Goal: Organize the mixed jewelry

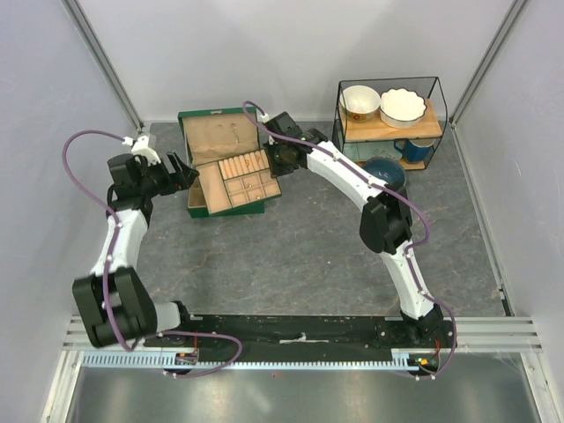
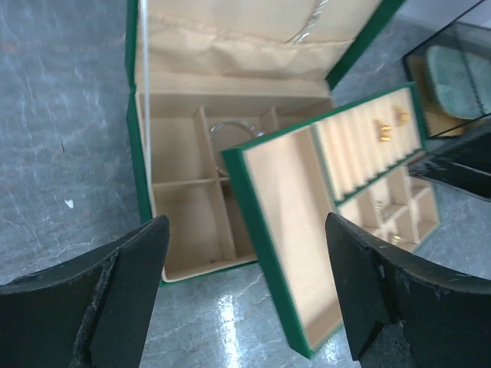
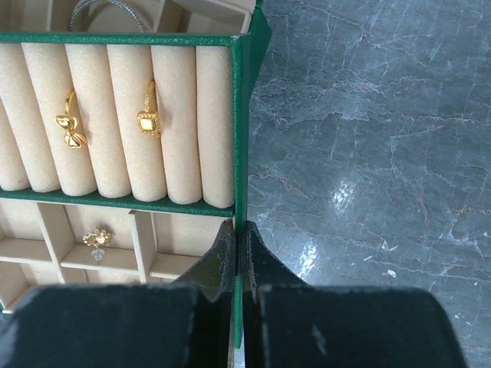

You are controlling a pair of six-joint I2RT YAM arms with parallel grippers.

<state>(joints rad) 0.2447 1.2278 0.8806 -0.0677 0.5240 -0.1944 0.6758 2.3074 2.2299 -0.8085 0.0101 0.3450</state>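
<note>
The green jewelry box (image 1: 204,132) stands open at the back of the table. Its inner tray (image 1: 236,183) sits skewed over the base (image 2: 184,230). My right gripper (image 1: 276,160) is shut on the tray's green side wall (image 3: 239,115), one finger inside and one outside. Two gold rings (image 3: 70,130) (image 3: 148,121) sit in the tan ring rolls, and a small pale stud (image 3: 97,238) lies in a compartment. The silvery bangle (image 2: 230,129) lies in the base, partly under the tray. My left gripper (image 1: 183,169) is open and empty just left of the box (image 2: 245,234).
A black wire shelf (image 1: 438,88) at the back right holds two bowls (image 1: 359,102) (image 1: 402,107) and a blue mug (image 1: 414,151). A dark blue bowl (image 1: 385,170) sits in front of it. Grey walls close in left and right.
</note>
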